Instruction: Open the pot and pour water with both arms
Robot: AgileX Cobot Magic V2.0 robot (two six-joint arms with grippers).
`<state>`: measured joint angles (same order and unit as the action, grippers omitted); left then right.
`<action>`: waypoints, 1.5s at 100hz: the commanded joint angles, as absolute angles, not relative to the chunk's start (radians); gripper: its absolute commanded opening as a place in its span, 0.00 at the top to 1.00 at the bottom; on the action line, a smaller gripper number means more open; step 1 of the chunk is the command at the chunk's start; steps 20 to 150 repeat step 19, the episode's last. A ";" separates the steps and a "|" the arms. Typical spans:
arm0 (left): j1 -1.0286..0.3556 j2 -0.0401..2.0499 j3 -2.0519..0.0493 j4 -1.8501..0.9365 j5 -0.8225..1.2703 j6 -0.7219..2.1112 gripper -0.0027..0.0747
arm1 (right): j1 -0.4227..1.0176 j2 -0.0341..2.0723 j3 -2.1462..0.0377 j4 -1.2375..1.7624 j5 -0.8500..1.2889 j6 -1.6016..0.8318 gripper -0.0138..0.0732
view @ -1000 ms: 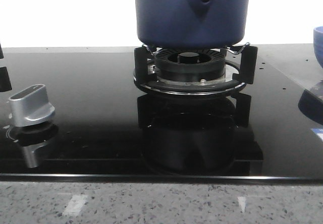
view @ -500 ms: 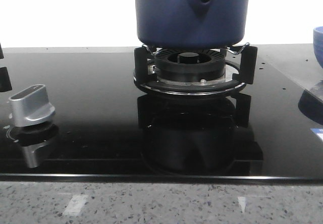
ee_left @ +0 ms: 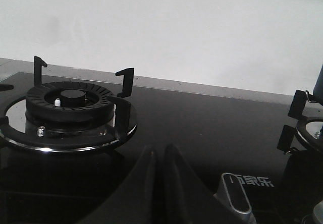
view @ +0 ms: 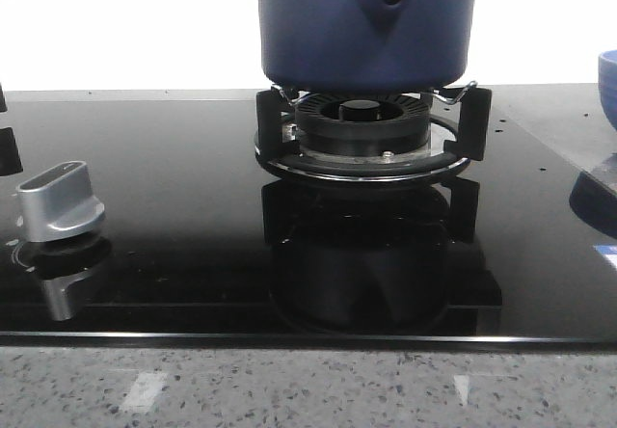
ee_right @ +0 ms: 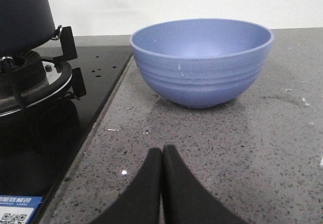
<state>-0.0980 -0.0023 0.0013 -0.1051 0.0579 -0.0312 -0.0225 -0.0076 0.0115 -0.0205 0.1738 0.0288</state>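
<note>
Change: as far as I can compare the front view now with the two before it, nothing has shifted; pot, burner and knob sit exactly as they did.
Pot: the dark blue pot (view: 366, 23) stands on the black pan support (view: 469, 120) of the gas burner (view: 362, 124), a handle lug facing me; its top runs out of the front view, so I cannot tell whether a lid is on.
Bowl: the blue bowl (ee_right: 202, 62) stands upright on the grey speckled tabletop (ee_right: 242, 153), just beside the edge of the glass hob (view: 174, 216) and near the pot; I see no water in the part of its inside that shows.
Left tool: the left tool (ee_left: 157, 158) has its fingers pressed together with nothing between them, low over the hob between the free burner (ee_left: 68, 103) and the silver knob (ee_left: 234, 196).
Right tool: the right tool (ee_right: 161, 158) is likewise pinched together on nothing, low over the tabletop, pointing at the bowl.
Meaning for the task: I judge both arms are at rest, away from pot and bowl. With the pot's top hidden, this fits a stage with the lid on and the pouring ahead, or one with the pot set back on the burner after the pour.
Caution: I would not commit to a move until I can see the pot's top.
</note>
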 commanded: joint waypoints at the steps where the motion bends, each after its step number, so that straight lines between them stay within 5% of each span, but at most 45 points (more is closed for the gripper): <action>1: -0.098 -0.032 0.033 -0.112 -0.014 -0.038 0.99 | -0.028 -0.030 0.038 -0.031 0.104 0.030 0.91; 150: -0.098 -0.032 0.033 -0.112 -0.014 -0.038 0.99 | -0.028 -0.030 0.038 -0.031 0.104 0.030 0.91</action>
